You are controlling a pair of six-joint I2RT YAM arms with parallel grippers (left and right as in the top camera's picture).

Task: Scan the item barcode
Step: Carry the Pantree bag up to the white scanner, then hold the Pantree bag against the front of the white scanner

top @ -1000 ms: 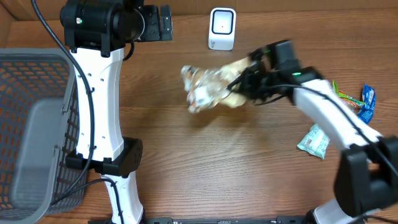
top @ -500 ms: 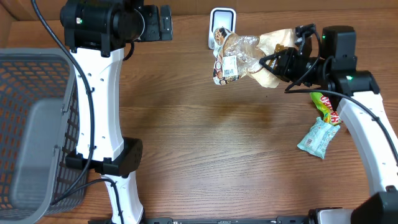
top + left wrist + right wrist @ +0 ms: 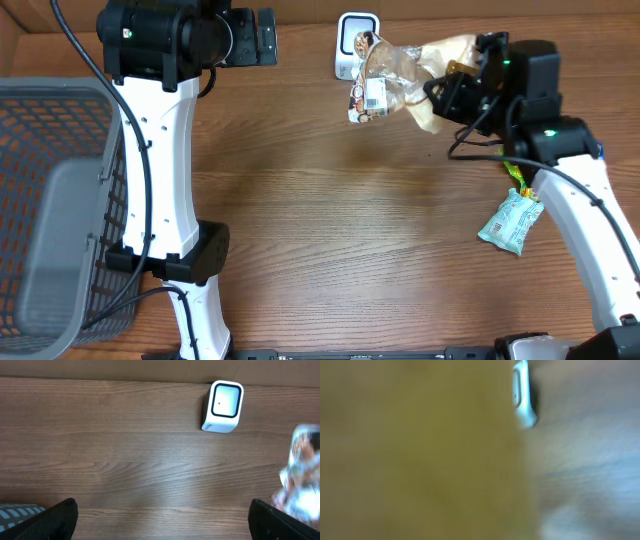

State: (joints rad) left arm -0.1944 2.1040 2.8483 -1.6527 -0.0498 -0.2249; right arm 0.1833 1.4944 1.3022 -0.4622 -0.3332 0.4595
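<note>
Bag [image 3: 400, 72] nearer scanner [image 3: 346, 45], in right claw [image 3: 443, 92]

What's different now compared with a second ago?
The right tool, shut on the crinkly snack bag, carried it from mid-table toward the back, over by the white scanner. Nothing was let go. The left arm, basket and teal packet stayed put.

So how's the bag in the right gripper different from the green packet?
The bag is clamped in the right gripper by the scanner; the green packet lies loose on the table. The bag is bigger, clear and tan; the packet is pale green. Both are crinkly plastic.
</note>
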